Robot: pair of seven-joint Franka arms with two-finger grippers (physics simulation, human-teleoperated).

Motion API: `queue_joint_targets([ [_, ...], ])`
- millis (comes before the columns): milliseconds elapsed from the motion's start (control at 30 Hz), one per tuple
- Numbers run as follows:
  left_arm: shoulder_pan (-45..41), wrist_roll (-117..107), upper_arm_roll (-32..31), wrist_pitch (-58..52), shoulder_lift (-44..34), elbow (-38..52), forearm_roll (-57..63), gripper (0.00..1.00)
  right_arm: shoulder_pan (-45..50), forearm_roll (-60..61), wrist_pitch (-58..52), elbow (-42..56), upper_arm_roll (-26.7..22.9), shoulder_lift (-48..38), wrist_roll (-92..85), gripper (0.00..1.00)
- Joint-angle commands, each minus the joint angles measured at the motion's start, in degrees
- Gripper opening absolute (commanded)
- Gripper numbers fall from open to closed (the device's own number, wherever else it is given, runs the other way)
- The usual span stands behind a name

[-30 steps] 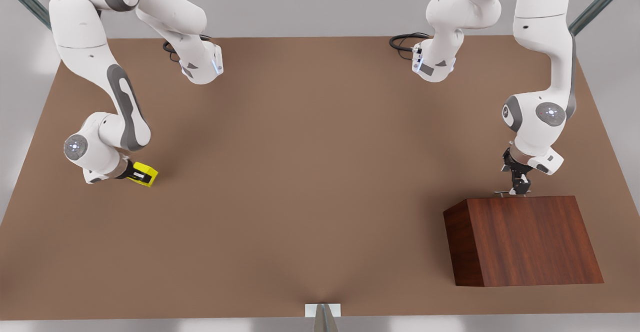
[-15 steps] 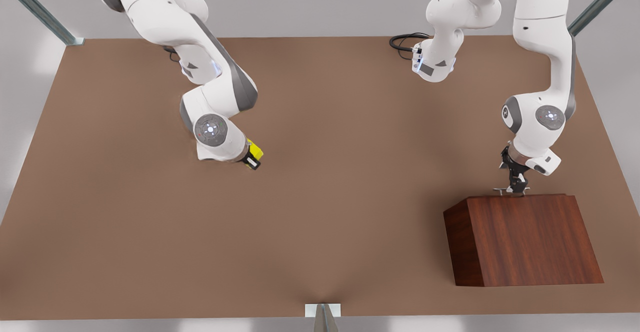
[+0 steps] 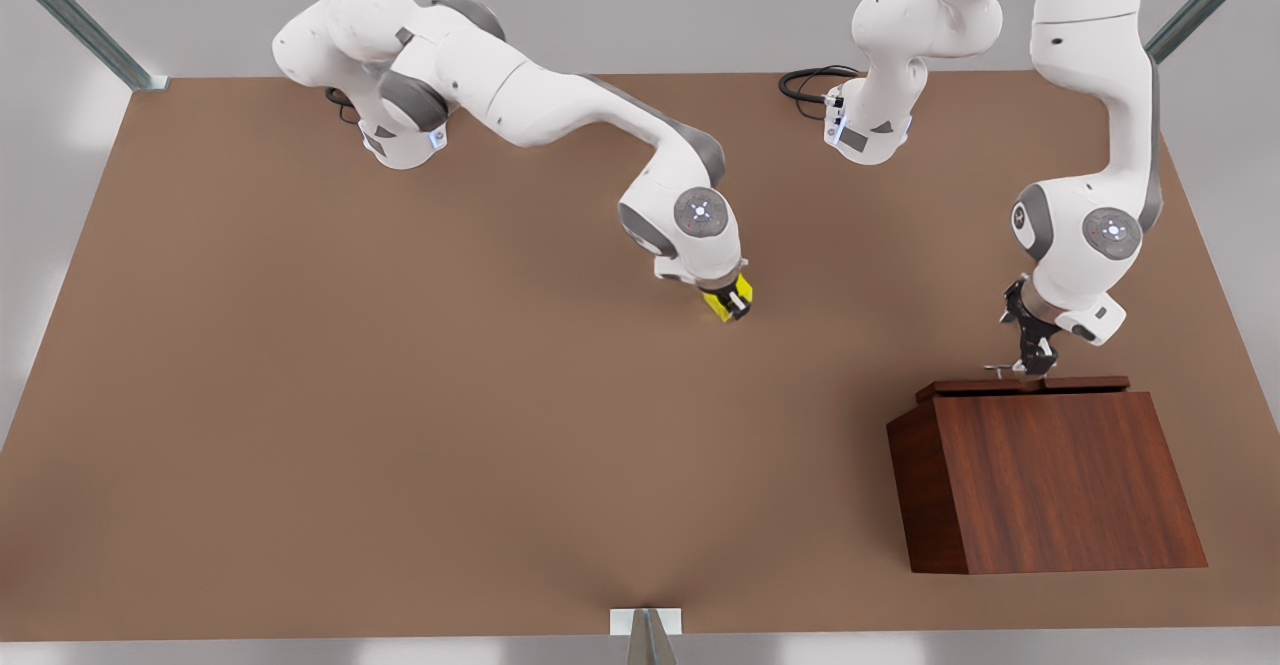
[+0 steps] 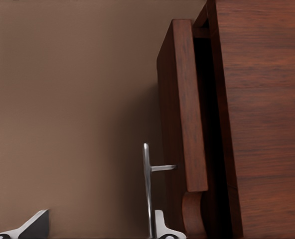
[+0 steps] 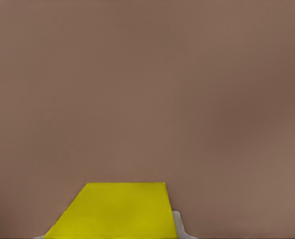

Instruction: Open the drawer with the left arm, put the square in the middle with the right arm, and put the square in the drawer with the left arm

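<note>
I'm easing the drawer (image 3: 1022, 385) just ajar, left gripper (image 3: 1030, 373) hooking its handle (image 4: 146, 189) with one finger; right gripper (image 3: 733, 304) is clamping the cube (image 3: 722, 304) over the table (image 3: 400, 425) middle; placing isn't done yet

High front view faces both arms across the table (image 3: 400, 445); wrist cameras sit close, sharing drawer (image 4: 182, 114) and square (image 5: 117, 211).
</note>
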Motion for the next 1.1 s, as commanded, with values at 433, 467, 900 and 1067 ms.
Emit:
queue_joint_targets([
  [433,0.0,-0.4,-0.1,-4.9,-1.2,-0.1,0.0,1.00,2.5,-4.9,-4.4,-3.4,-0.4,2.5,-1.3,0.72],
  [467,0.0,-0.4,-0.1,-5.4,-1.4,-0.1,0.0,1.00,2.5,-4.8,-3.9,-3.6,-0.4,2.5,-1.4,0.72],
  [900,0.0,-0.1,-0.1,-7.8,-1.8,-0.2,0.0,1.00,4.9,-1.3,3.3,7.0,-0.2,12.2,0.0,0.73],
  [1067,0.0,-0.6,-0.2,-10.1,-2.2,-0.2,0.0,1.00,5.3,-1.3,4.1,7.0,-0.6,12.2,3.0,1.00],
])
